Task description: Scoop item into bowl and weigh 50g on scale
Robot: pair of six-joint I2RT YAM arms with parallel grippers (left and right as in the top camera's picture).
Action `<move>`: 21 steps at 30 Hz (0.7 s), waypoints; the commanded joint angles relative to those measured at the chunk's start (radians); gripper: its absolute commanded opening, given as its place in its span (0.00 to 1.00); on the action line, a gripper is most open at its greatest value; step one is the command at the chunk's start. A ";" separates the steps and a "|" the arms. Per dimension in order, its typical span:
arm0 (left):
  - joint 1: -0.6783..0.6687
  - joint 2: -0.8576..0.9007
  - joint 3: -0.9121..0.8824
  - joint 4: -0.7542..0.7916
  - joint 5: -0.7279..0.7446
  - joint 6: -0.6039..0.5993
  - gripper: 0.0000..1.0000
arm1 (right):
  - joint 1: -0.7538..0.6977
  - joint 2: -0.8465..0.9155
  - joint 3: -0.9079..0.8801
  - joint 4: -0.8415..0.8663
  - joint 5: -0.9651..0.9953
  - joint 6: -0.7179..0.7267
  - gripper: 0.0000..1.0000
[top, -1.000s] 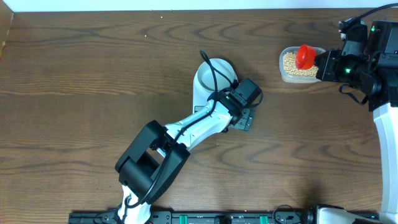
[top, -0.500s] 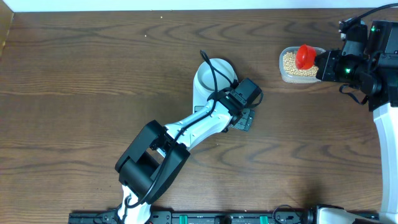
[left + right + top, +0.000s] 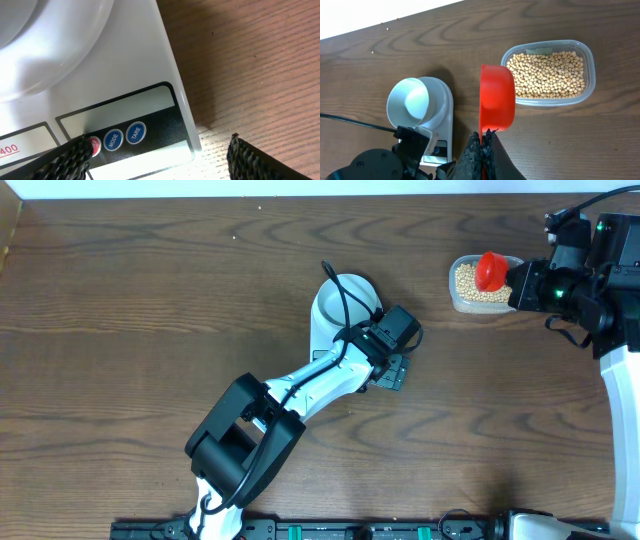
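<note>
Smooth white plastic scale (image 3: 442, 122) is sitting on the wood-grain desk (image 3: 120, 330), with the round pale bowl (image 3: 415, 102) resting on top. Over its round buttons (image 3: 124, 136) the left hand (image 3: 159, 150) is hovering, fingers spread apart. Well off to the scale's right, the right hand (image 3: 482, 145) is clenching a glossy red scoop (image 3: 496, 97) over the clear tub (image 3: 587, 75) holding little tan beans (image 3: 547, 75).

Overhead: straight down, far, whole table (image 3: 120, 330). Left wrist: very close above scale (image 3: 150, 60) front. Right wrist: higher, oblique; shares scale (image 3: 442, 115) with both.
</note>
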 commanded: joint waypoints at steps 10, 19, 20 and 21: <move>0.005 0.055 -0.008 0.012 -0.001 0.006 0.88 | -0.006 -0.010 0.010 0.000 0.006 -0.010 0.01; 0.005 0.003 0.007 0.009 -0.001 0.019 0.88 | -0.006 -0.010 0.010 0.000 0.013 -0.011 0.01; 0.005 -0.016 0.008 0.008 -0.001 0.029 0.88 | -0.006 -0.010 0.010 0.000 0.013 -0.011 0.01; 0.005 -0.039 0.009 0.008 -0.002 0.033 0.88 | -0.006 -0.010 0.010 0.000 0.013 -0.011 0.01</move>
